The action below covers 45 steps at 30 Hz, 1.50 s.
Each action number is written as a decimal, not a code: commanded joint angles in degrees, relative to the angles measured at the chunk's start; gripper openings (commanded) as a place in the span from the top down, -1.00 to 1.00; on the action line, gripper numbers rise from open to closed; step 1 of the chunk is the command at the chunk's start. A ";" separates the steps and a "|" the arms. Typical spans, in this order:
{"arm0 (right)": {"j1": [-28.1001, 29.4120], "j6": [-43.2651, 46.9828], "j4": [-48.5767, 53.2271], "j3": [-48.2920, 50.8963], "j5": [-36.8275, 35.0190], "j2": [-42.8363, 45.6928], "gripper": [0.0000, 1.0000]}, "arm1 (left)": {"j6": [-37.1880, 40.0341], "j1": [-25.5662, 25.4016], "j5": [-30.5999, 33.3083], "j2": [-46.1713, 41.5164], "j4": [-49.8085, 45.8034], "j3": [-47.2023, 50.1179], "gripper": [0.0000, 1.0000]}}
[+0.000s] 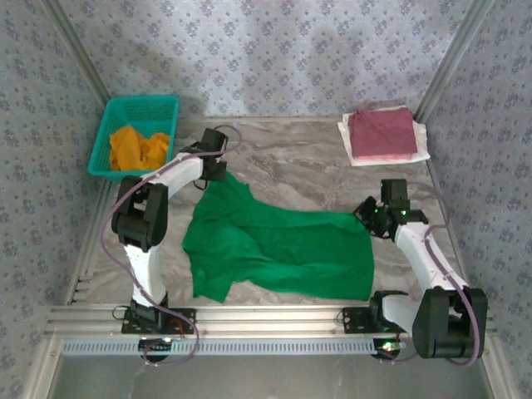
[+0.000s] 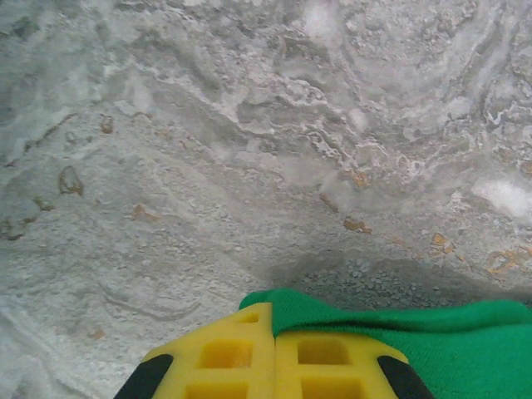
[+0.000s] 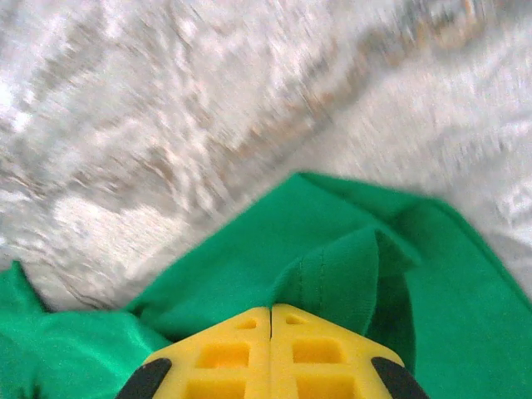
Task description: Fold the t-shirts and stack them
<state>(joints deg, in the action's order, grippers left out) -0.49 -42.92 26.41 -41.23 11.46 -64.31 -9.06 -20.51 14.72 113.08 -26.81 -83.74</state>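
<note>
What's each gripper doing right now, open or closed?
Left gripper: closed on an edge of the green t-shirt.
Right gripper: closed on a fold of the green t-shirt.

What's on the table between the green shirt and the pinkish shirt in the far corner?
Nothing. In the top view, the table between the green shirt and the pinkish shirt is bare.

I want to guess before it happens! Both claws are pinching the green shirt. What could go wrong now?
The left gripper pinches only a thin edge of the green t-shirt, so the cloth might slip out when lifted. The right gripper holds a bunched fold, so it may drag extra layers along. The shirt lies rumpled on the table, so the fold could come out crooked.
</note>
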 commanded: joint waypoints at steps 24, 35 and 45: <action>2.26 12.75 -4.96 -50.95 2.40 -41.74 0.69 | 9.94 8.07 1.57 5.21 1.76 -26.54 0.75; 0.47 13.92 0.48 -51.32 2.15 -31.42 -0.44 | 4.98 4.63 -7.01 -15.15 9.75 -10.67 -0.96; 4.18 12.91 -0.16 -7.17 3.22 -9.69 -0.29 | -7.57 -9.08 -9.53 -37.45 5.76 30.66 -0.71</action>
<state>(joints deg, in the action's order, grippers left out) 3.86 -30.37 22.57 -52.84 14.26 -72.42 -13.98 -26.20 5.74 74.22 -16.67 -54.17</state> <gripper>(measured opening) 0.650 0.879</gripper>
